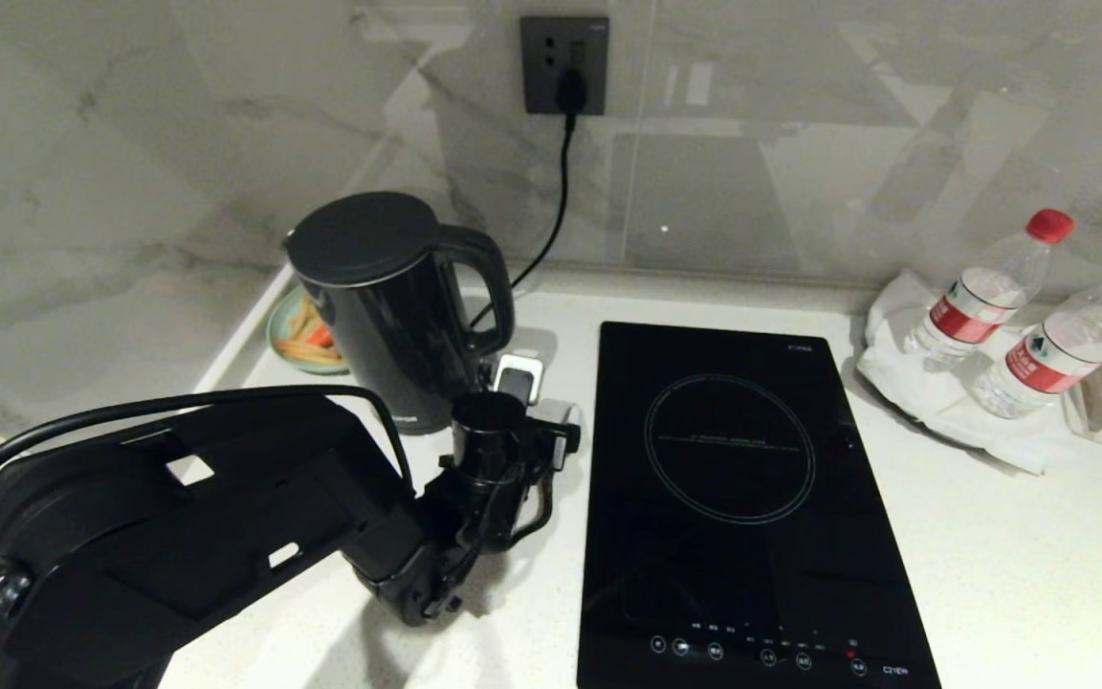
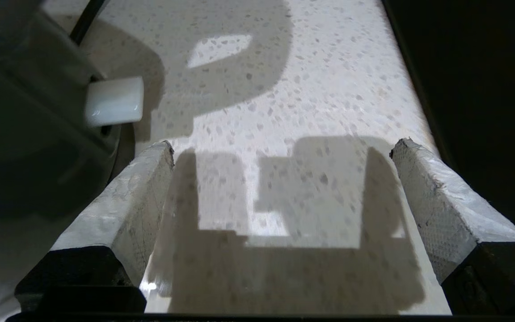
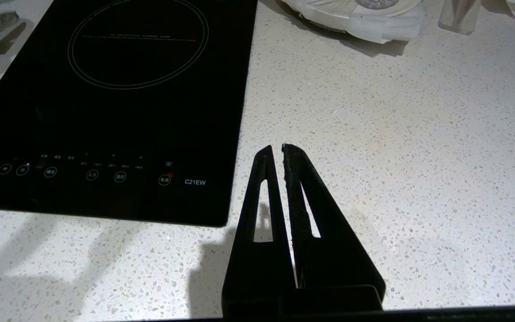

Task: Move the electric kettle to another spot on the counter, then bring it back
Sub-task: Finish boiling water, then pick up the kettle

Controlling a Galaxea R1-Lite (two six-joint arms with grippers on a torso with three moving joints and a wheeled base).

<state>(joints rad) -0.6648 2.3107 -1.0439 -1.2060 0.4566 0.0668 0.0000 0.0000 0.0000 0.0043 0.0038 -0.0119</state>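
We see a white speckled counter [image 1: 991,536] against a marble wall. The black electric kettle [image 1: 388,306] stands upright at the back left, its flat lid shut and its loop handle facing the black induction hob [image 1: 742,498]; whether it holds water we cannot tell. Behind the kettle, a small green dish [image 1: 297,335] holds orange and pale strips of food. A black cord [image 1: 551,220] runs up to a dark wall socket [image 1: 564,65]. At the far right, two clear water bottles [image 1: 991,287] with red caps and red labels lie tilted on white cloth [image 1: 905,383]; their label text is too small to read. The hob's front edge reads "C21EW". Our left gripper [image 2: 280,147] hovers just beside the kettle's foot, over bare counter, fingers spread wide and holding nothing. Our right gripper [image 3: 280,150] sits apart, near the hob's front corner, fingers pressed together, empty.
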